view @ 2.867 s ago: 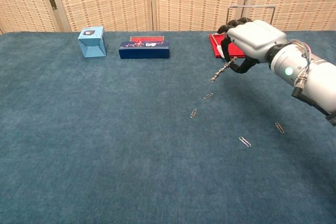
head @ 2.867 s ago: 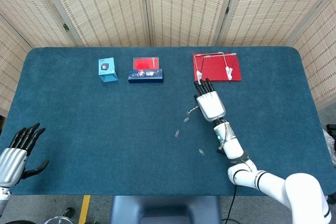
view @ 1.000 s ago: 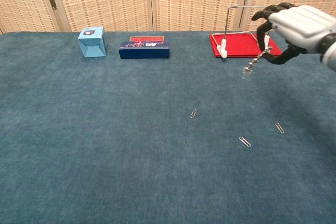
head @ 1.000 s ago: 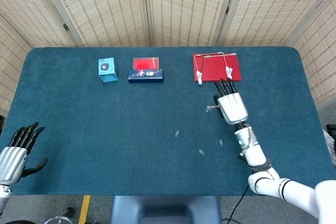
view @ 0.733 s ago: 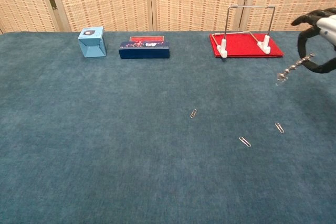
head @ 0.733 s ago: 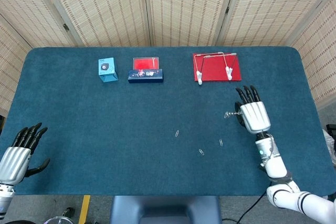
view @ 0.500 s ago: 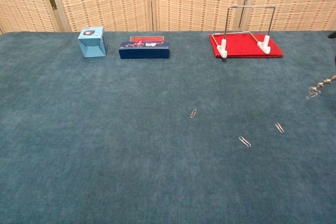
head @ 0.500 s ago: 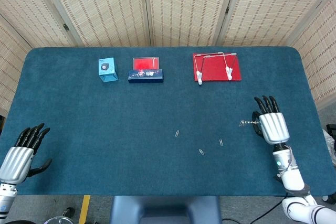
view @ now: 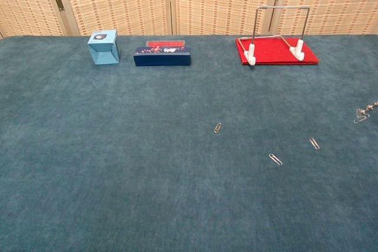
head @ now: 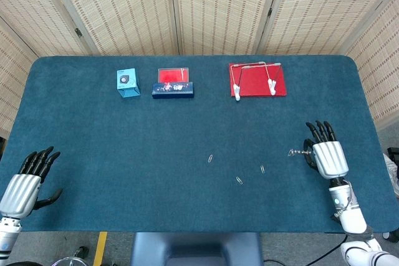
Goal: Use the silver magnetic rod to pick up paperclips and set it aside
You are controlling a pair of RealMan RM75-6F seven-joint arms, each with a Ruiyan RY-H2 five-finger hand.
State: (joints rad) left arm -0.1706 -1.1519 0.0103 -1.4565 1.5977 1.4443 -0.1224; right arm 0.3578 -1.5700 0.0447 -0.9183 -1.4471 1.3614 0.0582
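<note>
Right hand (head: 328, 157), well right of the three loose paperclips (head: 239, 180), pinches the thin stiff light rod (head: 299, 151) at its rear end, clips (view: 359, 117) dangling loosely off the tip; left hand (head: 22, 186) spread, idle.

Matt blue cloth table (head: 124, 147), shiny metal paperclips (view: 275, 159), woven screens (head: 218, 4).
</note>
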